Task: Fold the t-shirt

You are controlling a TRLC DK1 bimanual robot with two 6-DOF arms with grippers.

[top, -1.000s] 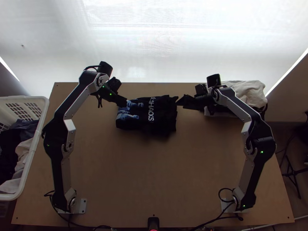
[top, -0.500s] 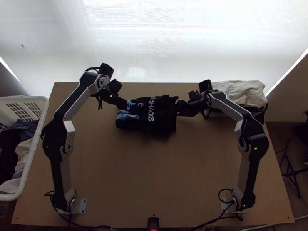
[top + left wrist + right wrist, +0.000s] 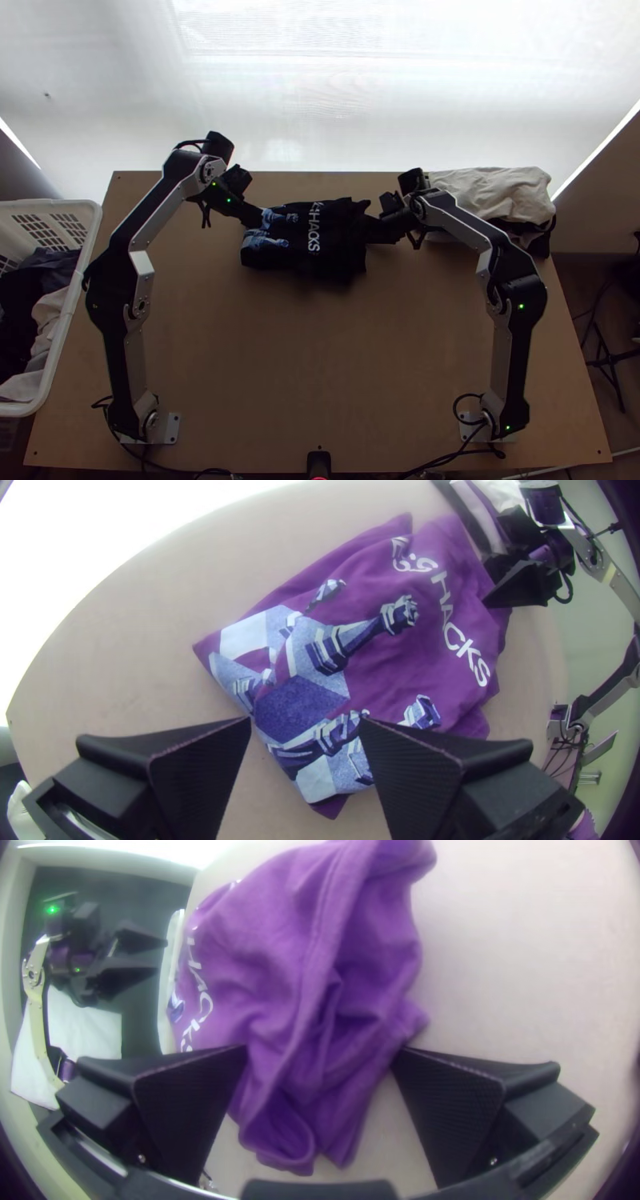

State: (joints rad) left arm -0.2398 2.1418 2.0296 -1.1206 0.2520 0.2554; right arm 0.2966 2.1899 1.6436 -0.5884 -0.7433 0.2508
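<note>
From where I'm standing, the t-shirt [image 3: 340, 260] lies in the upper middle of the top view, flat on the wooden table [image 3: 320, 360]. It's gathered into a small packet, with the white lettering [image 3: 314, 238] running across it and the blue-and-white print [image 3: 300, 707] at its left end. That compact shape suggests some folding is done, and lying between the 2 arms it's within reach of both.

The left gripper [image 3: 305, 720] has its 2 fingers well apart at the print's edge and nothing clamped between them; I'd guess it waits there to steady that end or take its turn.

The right gripper [image 3: 319, 1049], at the packet's right end in the top view, is spread wide too, a finger to each side of the rumpled layers [image 3: 327, 1007]. It has no grip on them that I can see. The straddle looks meant to gather several layers in 1 pinch, so the end could be turned over or tidied. Closing too high might catch just the top layer and pull the packet loose.

Over at the upper right sits a cloth pile [image 3: 500, 192], probably finished pieces put out of the way, while the white basket [image 3: 89, 232] at the left edge holds more clothes [image 3: 48, 312], likely awaiting their turn.
</note>
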